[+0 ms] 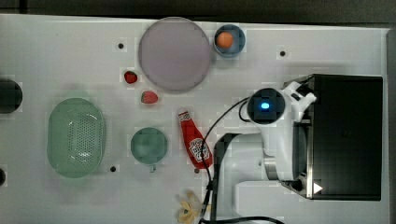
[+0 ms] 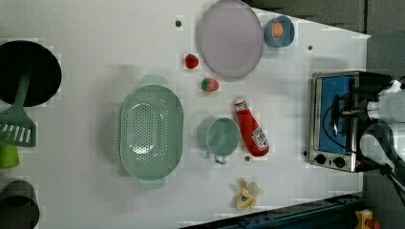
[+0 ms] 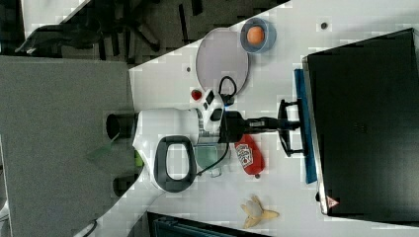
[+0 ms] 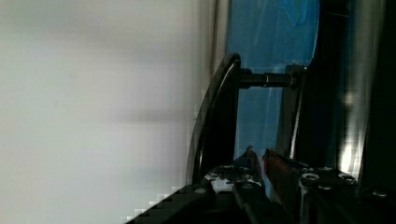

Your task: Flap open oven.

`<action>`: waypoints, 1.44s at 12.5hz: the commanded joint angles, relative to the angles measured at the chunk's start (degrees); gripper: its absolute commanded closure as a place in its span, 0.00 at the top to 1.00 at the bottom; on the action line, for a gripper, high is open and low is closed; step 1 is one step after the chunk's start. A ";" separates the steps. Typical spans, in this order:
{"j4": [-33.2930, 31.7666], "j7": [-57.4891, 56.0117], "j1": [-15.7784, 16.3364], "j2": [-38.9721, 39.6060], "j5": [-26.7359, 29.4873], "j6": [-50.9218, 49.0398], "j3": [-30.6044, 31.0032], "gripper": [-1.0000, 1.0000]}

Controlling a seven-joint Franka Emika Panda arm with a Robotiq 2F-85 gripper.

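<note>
The oven (image 1: 348, 135) is a black box at the top view's right, with a silver front frame (image 2: 329, 157) and a blue glass door (image 3: 301, 98) that stands closed or nearly so. A dark bar handle (image 3: 285, 140) sits in front of the door on two posts. My gripper (image 3: 280, 123) reaches straight to the middle of that bar and is nearly shut, with its fingertips between the bar and the door. In the wrist view the handle (image 4: 217, 121) curves down beside my gripper (image 4: 261, 161), with the blue door glass (image 4: 271, 37) just behind. In the left view my gripper (image 2: 345, 112) covers part of the door.
A red ketchup bottle (image 1: 195, 140) lies close to the arm's base, with a banana peel (image 1: 189, 210) at the table edge. Farther off are a green cup (image 1: 148, 145), a green colander (image 1: 76, 137), a grey plate (image 1: 174, 53), a blue bowl holding an orange (image 1: 229, 40) and two strawberries (image 1: 149, 97).
</note>
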 commanded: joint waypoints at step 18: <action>2.88 28.67 9.88 19.22 -5.62 4.74 4.87 0.17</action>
